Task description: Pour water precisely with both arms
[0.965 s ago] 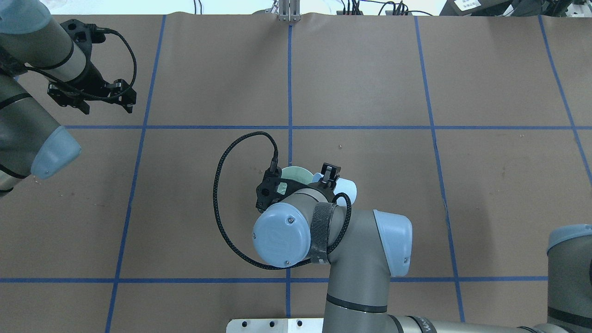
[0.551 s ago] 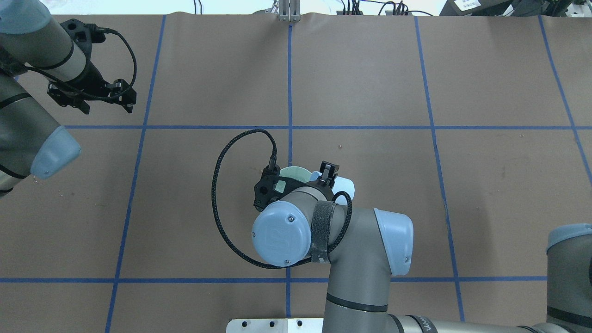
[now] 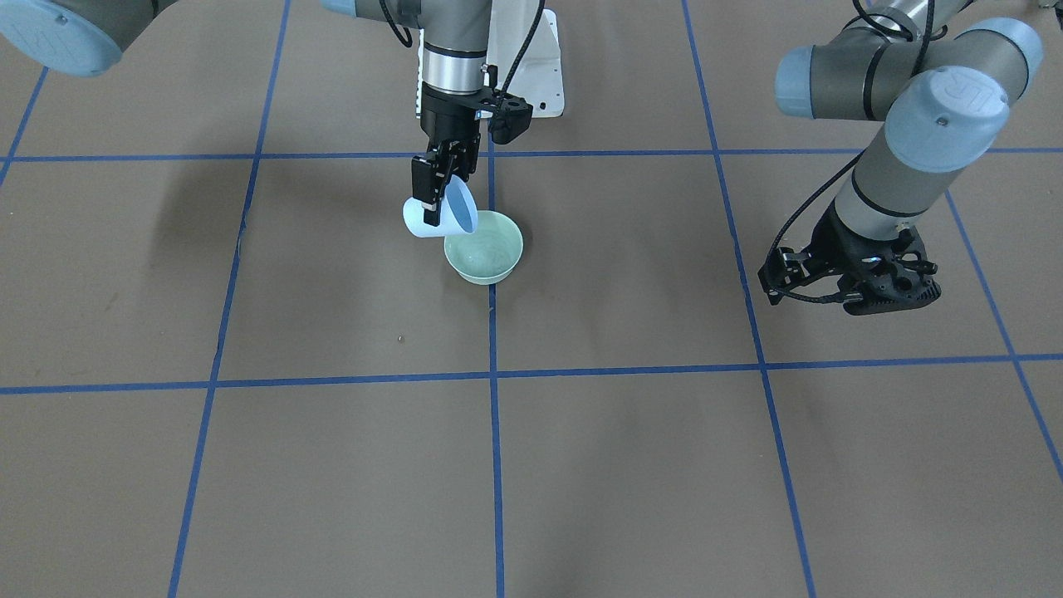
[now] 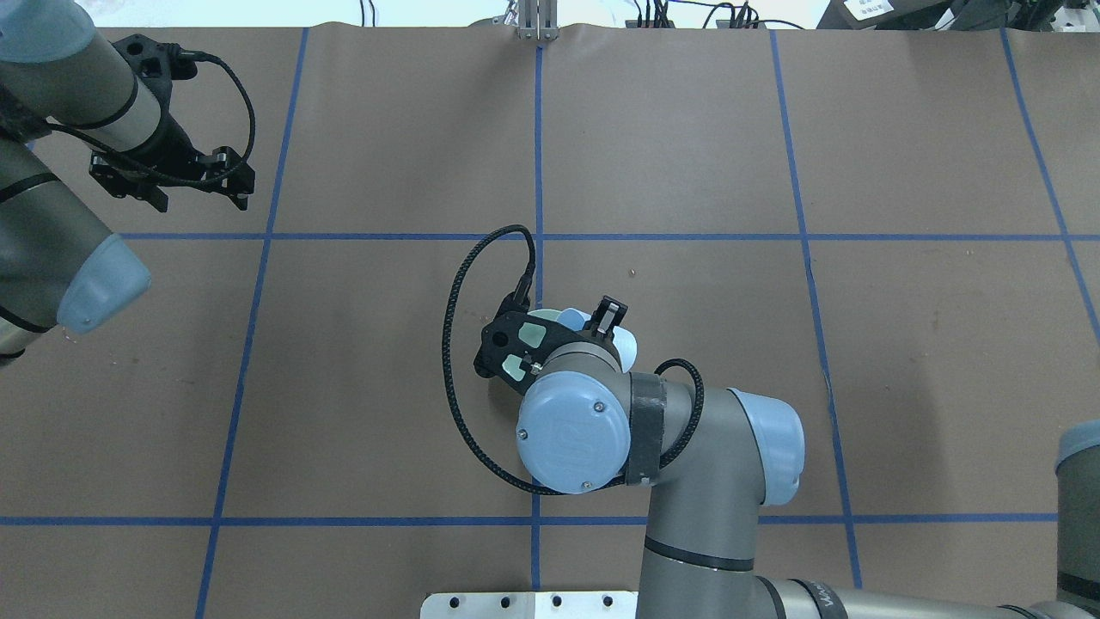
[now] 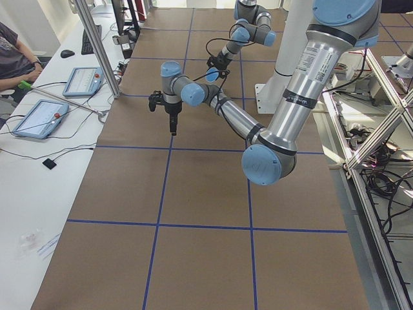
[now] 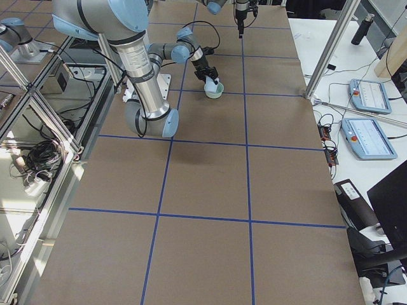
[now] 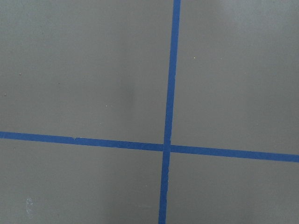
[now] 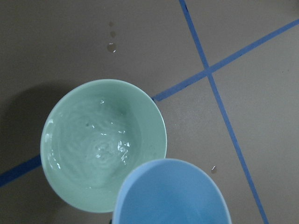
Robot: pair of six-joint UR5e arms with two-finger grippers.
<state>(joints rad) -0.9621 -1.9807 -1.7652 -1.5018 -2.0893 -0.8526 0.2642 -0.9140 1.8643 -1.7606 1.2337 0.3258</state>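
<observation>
Pouring was judged to be the step in hand, probably late in it, since no stream was visible.

1. Right arm (image 4: 687, 464): it reached out over the table (image 3: 631, 465). The right gripper (image 3: 432, 199) was clamped on the wall of the blue cup (image 8: 173, 196), which it held tilted.
2. Left arm (image 3: 905, 124): it stood well apart to the side. The left gripper (image 4: 203, 199) was spread wide and held nothing. Its wrist view showed only bare table and tape lines.
3. Advice on the step: the cup's lip should stay inside the bowl's rim. Any change of tilt should be slow, and the cup should be levelled before it is carried sideways. Otherwise the last drops would likely fall on the table.

Containers, largest first:

1. Green bowl (image 8: 93, 144): it sat on the table directly below and just ahead of the right gripper. It held the water (image 8: 100, 144), a shallow clear pool with ripples and white glints.
2. Blue cup: its lip hung over the near edge of the bowl, just above it. Contact between the 2 could not be confirmed. Whether any water was left inside the cup could not be told.
3. Droplets (image 8: 111, 46): 3 small beads lay on the table beyond the bowl, on the side away from the gripper. 1 more lay beside the cup.
</observation>
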